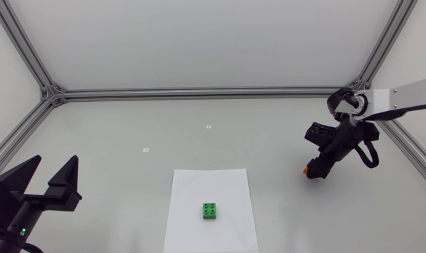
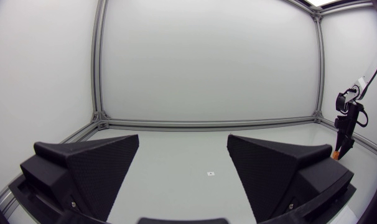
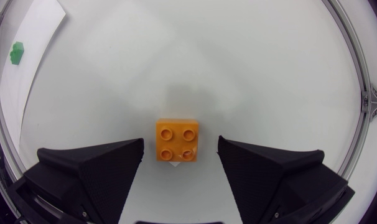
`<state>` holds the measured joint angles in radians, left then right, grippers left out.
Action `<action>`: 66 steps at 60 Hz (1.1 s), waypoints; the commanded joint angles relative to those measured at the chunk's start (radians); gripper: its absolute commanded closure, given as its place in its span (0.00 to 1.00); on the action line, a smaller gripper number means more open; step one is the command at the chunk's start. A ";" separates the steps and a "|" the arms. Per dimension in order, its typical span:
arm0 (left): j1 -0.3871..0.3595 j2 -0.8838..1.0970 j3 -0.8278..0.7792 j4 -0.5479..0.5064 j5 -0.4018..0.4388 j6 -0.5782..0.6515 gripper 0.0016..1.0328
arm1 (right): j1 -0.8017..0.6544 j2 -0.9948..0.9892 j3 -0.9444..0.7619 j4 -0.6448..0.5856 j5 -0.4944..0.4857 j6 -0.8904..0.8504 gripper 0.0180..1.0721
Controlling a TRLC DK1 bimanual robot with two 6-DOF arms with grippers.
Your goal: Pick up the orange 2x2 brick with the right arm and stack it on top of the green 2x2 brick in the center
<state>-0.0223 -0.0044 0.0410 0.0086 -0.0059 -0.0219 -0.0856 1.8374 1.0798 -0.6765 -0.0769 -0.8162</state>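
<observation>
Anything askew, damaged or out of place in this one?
Nothing stands out. The orange brick sits studs-up and square between the open fingers of the right claw; the green brick sits flat, studs-up, on the white sheet.

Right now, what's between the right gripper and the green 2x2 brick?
Nothing in the way. In the head view, only bare grey tabletop and the white paper sheet lie between the matte black right gripper and the green 2x2 brick.

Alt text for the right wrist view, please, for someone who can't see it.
An orange 2x2 brick lies studs up on the white table, between the open fingers of the right gripper, with a gap at each side. Far ahead and off to one side, a green 2x2 brick sits on a white sheet of paper.
</observation>
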 commanded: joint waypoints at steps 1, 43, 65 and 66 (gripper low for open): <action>0.005 -0.008 -0.041 -0.015 0.004 0.013 0.04 | 0.007 0.022 0.020 0.002 0.006 -0.012 0.32; 0.005 -0.008 -0.041 -0.015 0.004 0.013 0.04 | 0.024 0.051 0.046 -0.003 0.009 -0.003 0.56; 0.005 -0.008 -0.041 -0.015 0.004 0.013 0.04 | 0.023 0.045 0.049 -0.020 0.016 0.002 0.93; 0.005 -0.008 -0.041 -0.015 0.004 0.013 0.04 | 0.024 0.036 0.048 -0.021 0.016 0.002 0.95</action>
<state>-0.0223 -0.0044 0.0410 0.0086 -0.0055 -0.0219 -0.0669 1.8679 1.1202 -0.6804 -0.0727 -0.8154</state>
